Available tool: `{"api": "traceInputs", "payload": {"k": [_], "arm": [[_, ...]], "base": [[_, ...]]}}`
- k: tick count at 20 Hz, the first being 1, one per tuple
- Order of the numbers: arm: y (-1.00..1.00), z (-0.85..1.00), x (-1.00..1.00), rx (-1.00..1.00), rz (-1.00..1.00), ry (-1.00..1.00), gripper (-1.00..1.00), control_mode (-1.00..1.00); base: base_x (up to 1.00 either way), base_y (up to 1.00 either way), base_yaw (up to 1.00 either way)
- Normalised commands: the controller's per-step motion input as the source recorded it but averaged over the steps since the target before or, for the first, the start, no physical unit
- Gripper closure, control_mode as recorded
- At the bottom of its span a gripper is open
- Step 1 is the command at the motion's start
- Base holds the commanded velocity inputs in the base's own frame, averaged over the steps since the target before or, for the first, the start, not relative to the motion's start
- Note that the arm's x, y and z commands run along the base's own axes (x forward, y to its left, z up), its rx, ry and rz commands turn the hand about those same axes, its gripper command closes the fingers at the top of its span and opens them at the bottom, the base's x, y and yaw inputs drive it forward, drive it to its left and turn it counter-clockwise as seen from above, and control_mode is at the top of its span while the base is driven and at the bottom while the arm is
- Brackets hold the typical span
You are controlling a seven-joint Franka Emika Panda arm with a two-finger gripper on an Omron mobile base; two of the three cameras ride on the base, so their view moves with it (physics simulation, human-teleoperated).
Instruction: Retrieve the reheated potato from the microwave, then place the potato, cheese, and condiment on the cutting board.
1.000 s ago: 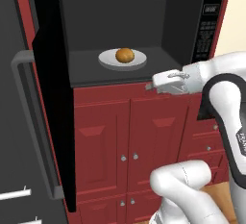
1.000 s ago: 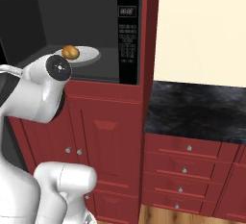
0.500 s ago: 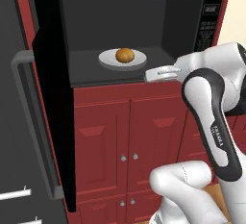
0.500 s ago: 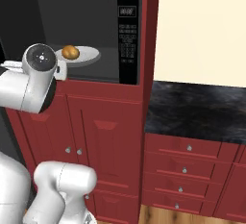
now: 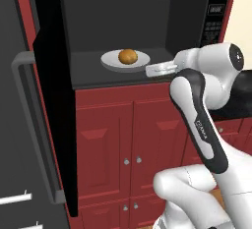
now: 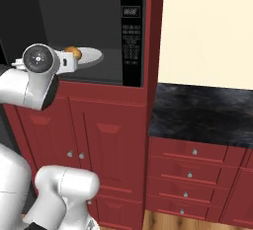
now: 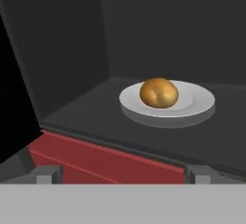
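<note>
The potato [image 5: 127, 56] is a golden-brown ball on a white plate [image 5: 109, 62] inside the open microwave [image 5: 187, 21]. My gripper [image 5: 156, 69] hovers at the front right of the opening, just right of the plate, pointing in. Its jaws are open and hold nothing. In the hand view, the potato [image 7: 159, 93] lies ahead on the plate [image 7: 194, 110], beyond my fingertips [image 7: 47, 174] and well apart from them. From the right base view, the potato [image 6: 73, 52] peeks out behind my hand. The cheese, condiment and cutting board are out of view.
The microwave door [image 5: 51, 105] stands swung out to the left, its long grey handle [image 5: 27, 125] facing the room. Red cabinet doors [image 5: 123, 134] sit below the oven. A black counter [image 6: 207, 113] with drawers lies to the right of the button panel [image 6: 131, 36].
My arm has swung up in front of the cabinet. The gripper has crept up and leftward toward the plate and remains open. The potato has not moved.
</note>
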Motion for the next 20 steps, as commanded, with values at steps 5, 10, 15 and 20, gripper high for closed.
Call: {"api": "traceInputs", "payload": {"k": [5,10,15,20], "arm": [[-0.1,0.15,0.57,-0.04,-0.15,0.1,-1.0,-1.0],[-0.08,0.07,0.6,0.0,-0.01,0.03,-1.0,-1.0],[0.0,-0.01,0.53,0.0,0.06,0.0,-1.0,-1.0],[0.02,0.0,0.69,0.0,0.03,0.0,-1.0,-1.0]], "base": [[0.0,0.0,0.0],[0.0,0.0,0.0],[0.0,0.0,0.0],[0.0,0.0,0.0]]}}
